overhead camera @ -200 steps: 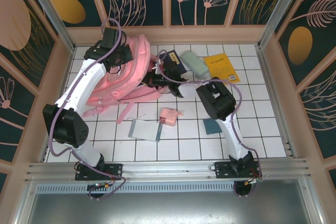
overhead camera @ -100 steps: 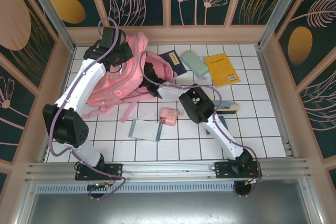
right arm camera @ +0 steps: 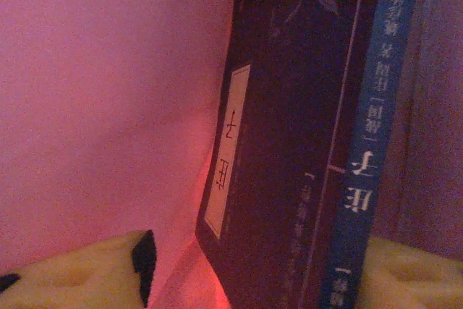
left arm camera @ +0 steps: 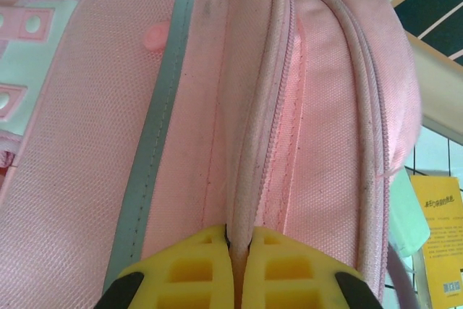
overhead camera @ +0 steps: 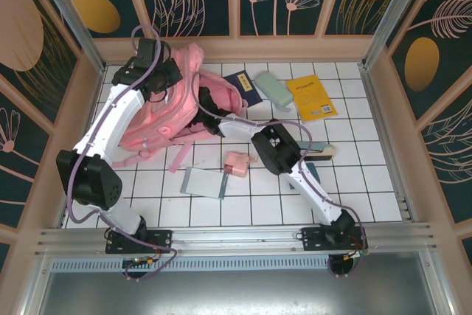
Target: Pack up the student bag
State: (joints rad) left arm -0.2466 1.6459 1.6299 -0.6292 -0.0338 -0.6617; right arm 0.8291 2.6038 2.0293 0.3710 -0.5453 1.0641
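Left pincer (left arm camera: 239,255), pressed together at bottom centre, pinches the ridged zip seam of the large pink woven-fabric student bag (left arm camera: 181,106) — right pincer (right arm camera: 253,269) spread around a smooth dark blue-spined book (right arm camera: 289,142).

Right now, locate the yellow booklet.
In the top view, the yellow booklet lies at the back of the tiled table, right of centre, just right of the pale green case.

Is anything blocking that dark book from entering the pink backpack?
Nothing visible does: the left gripper pinches the student bag at its zipper edge, and the dark book sits in the open right gripper, pink fabric beside it.
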